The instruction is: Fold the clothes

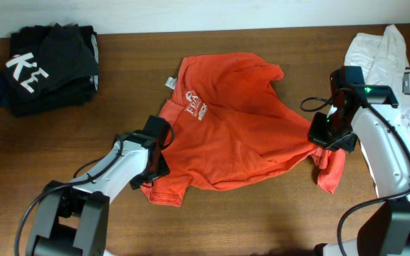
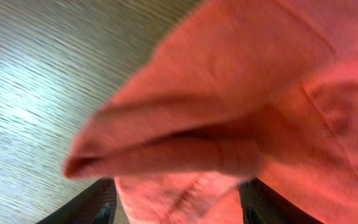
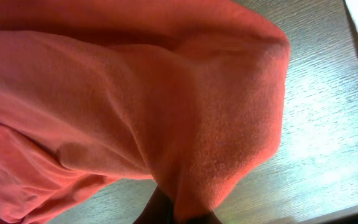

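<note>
Red-orange T-shirt [image 3: 135, 106] fills both wrist views, and from overhead it lies rumpled mid-tabletop [image 1: 262, 220], white logo up. Right gripper [image 1: 324, 135] has its jaws pinched on the shirt's right edge, cloth draped over them. Left gripper [image 1: 159, 153] sits at the lower-left hem with a bunched fold between its fingers [image 2: 95, 208], and those jaws are part open.
</note>
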`<state>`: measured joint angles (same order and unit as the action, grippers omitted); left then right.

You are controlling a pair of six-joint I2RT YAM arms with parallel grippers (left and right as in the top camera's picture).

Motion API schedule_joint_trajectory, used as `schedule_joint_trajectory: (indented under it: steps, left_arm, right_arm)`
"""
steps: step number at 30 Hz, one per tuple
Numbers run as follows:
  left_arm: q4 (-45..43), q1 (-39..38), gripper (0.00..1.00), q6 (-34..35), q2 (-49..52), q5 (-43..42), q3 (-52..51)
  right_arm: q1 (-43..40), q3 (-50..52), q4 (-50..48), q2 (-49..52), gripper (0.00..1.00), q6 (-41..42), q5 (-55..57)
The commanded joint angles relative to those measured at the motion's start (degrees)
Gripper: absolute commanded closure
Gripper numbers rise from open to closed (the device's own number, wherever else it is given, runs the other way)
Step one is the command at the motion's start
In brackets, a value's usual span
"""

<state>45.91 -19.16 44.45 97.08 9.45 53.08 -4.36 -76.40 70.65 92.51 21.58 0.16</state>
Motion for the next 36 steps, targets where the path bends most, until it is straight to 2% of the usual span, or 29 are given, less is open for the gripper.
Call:
schedule_joint_trajectory:
  steps: [1,3,6,10,16,18,20,22,23,28,30,32,36]
  left_arm:
    - [-0.96,2.27,0.37,1.27,-0.02,3.91,-0.35]
    - [-1.36,2.84,0.38,0.90,-0.02,3.91,-0.35]
    - [-1.73,2.82,0.50,0.92,-0.02,4.37,-0.39]
    - [-0.81,2.82,0.99,0.90,-0.07,6.01,-0.17]
    - [13.49,2.82,0.99,0.81,-5.81,8.59,8.74]
    - [14.23,2.82,0.99,-2.47,-9.64,8.59,10.62]
    - [14.21,2.84,0.99,-2.56,-12.39,8.66,10.80]
    - [14.43,2.84,0.99,-2.75,-15.02,9.79,10.80]
    - [14.43,2.84,0.99,-2.75,-15.45,10.14,10.80]
    - [14.43,2.84,0.99,-2.73,-15.45,12.22,10.78]
    - [14.84,2.84,0.99,-2.73,-15.45,13.94,10.78]
    - [14.84,2.84,0.99,-2.75,-15.45,14.43,10.78]
    - [14.84,2.84,0.99,-2.75,-15.45,15.28,10.78]
  right_arm:
    - [-0.15,-1.07,0.11,-1.07,0.95,-0.17,0.22]
    - [-0.15,-1.07,0.13,-1.07,0.95,-0.20,0.22]
    - [-0.15,-1.07,0.15,-1.07,0.95,-0.20,0.17]
    - [-0.15,-1.07,0.50,-1.07,0.95,-0.17,0.07]
    - [-0.15,-1.09,2.21,-1.09,0.96,-0.15,-0.22]
    - [-0.17,-1.09,2.21,-1.09,0.84,-0.15,-0.37]
    - [-0.15,-1.07,2.36,-1.09,0.81,-0.15,-0.37]
    - [-0.15,-1.07,2.60,-1.09,0.33,-0.15,-0.37]
    - [-0.15,-0.94,2.54,-1.09,0.27,-0.13,-0.61]
    - [-0.17,4.70,-0.20,-1.07,0.28,1.60,-1.81]
    - [-0.22,7.91,-1.88,-1.07,0.37,2.91,-1.88]
    - [-0.22,9.70,-1.90,-1.07,0.42,2.64,-1.88]
    - [-0.22,14.73,-7.17,-1.07,0.41,3.04,-1.05]
